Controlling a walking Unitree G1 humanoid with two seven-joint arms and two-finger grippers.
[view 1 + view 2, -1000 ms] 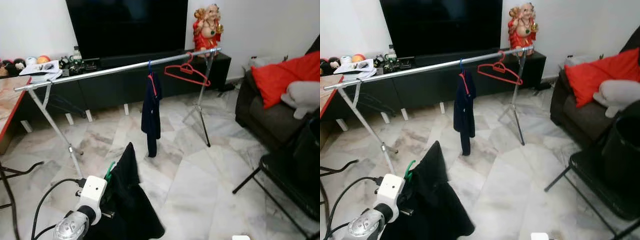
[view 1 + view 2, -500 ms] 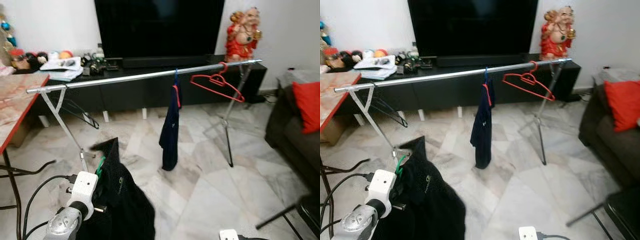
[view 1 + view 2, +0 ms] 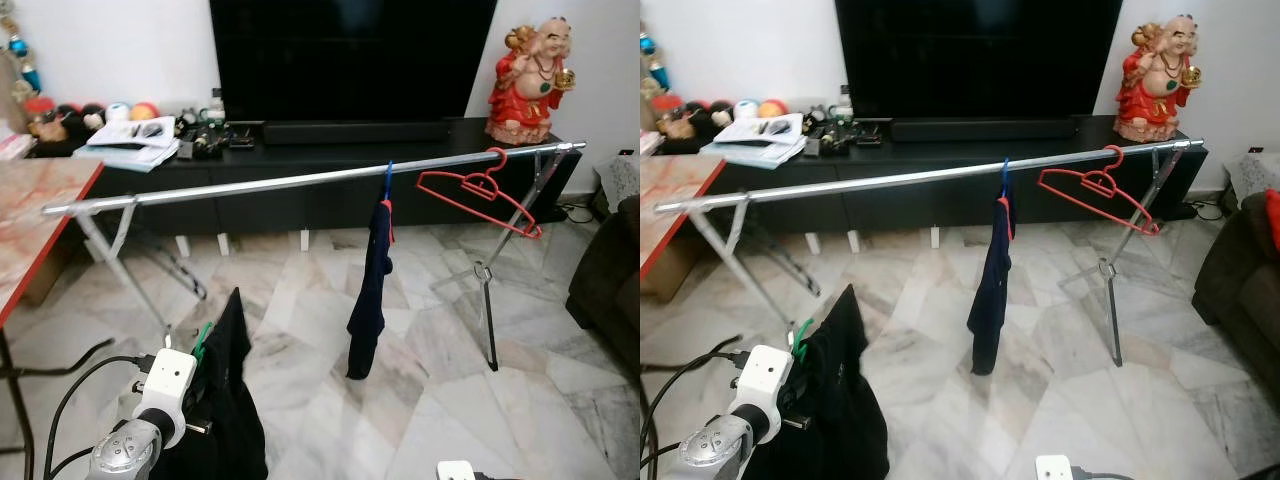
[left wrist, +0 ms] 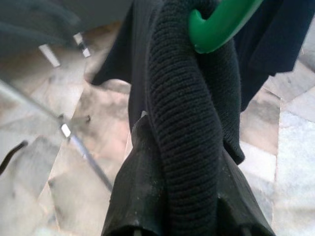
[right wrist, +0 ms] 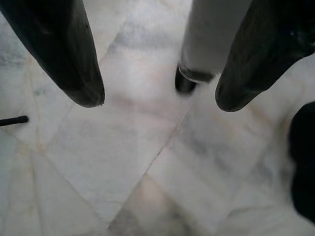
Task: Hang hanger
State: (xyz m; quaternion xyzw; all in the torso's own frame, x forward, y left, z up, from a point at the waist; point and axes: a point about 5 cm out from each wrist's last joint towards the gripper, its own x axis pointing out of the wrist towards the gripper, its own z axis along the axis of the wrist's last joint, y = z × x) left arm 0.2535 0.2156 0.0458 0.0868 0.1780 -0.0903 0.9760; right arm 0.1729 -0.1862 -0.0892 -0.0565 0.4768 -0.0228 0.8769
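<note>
Left hand gripping one green hanger

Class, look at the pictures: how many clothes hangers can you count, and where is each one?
3. A bare red hanger near the rail's right end; a blue hanger mid-rail carrying a navy garment; a green hanger inside the black garment held by the left gripper. Others may be hidden.

A home living room. A large dark television stands on a long black low cabinet against a white wall, with a red laughing figurine at its end. The floor is pale marble tile. A metal clothes rail carries a navy garment and a red hanger, beside a dark sofa.
</note>
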